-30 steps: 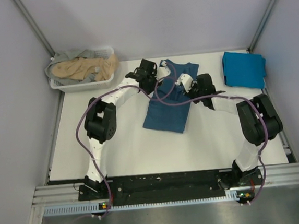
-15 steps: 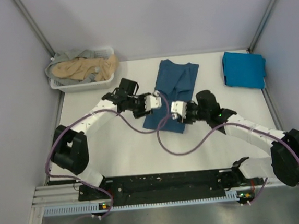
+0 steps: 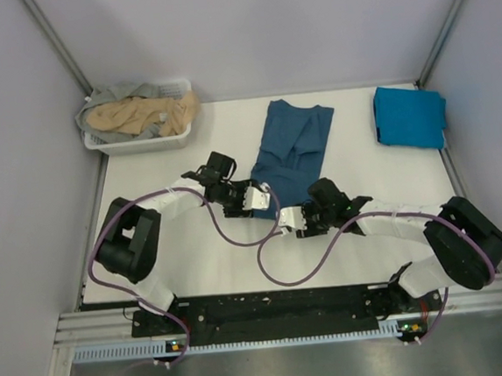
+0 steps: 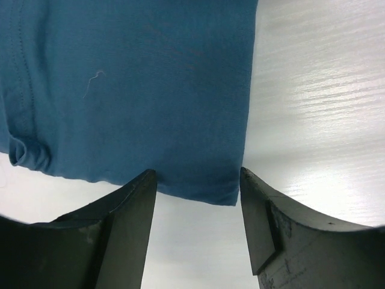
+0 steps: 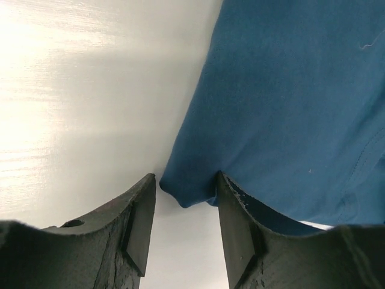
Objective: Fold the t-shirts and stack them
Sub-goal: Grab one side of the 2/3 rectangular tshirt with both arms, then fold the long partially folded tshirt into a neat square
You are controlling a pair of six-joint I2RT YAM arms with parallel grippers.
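Note:
A dark teal-blue t-shirt (image 3: 291, 142) lies folded lengthwise in the middle of the table, collar end far. My left gripper (image 3: 261, 201) is open at the shirt's near left hem corner. In the left wrist view, that hem (image 4: 138, 102) lies between the tips of my left gripper (image 4: 195, 180). My right gripper (image 3: 287, 220) is open at the near right corner. In the right wrist view, the shirt corner (image 5: 283, 108) pokes between the tips of my right gripper (image 5: 184, 180). A folded cyan-blue t-shirt (image 3: 409, 115) lies at the far right.
A white slatted basket (image 3: 137, 146) at the far left holds a crumpled tan shirt (image 3: 135, 115) and a grey shirt (image 3: 107, 97). Grey walls close in the white table (image 3: 195, 254) on three sides. Purple cables loop from both arms over the table's near half.
Both grippers moved from the shirt's far collar end back along it to its near hem and dropped low to the table. The shirt now lies uncovered and flat.

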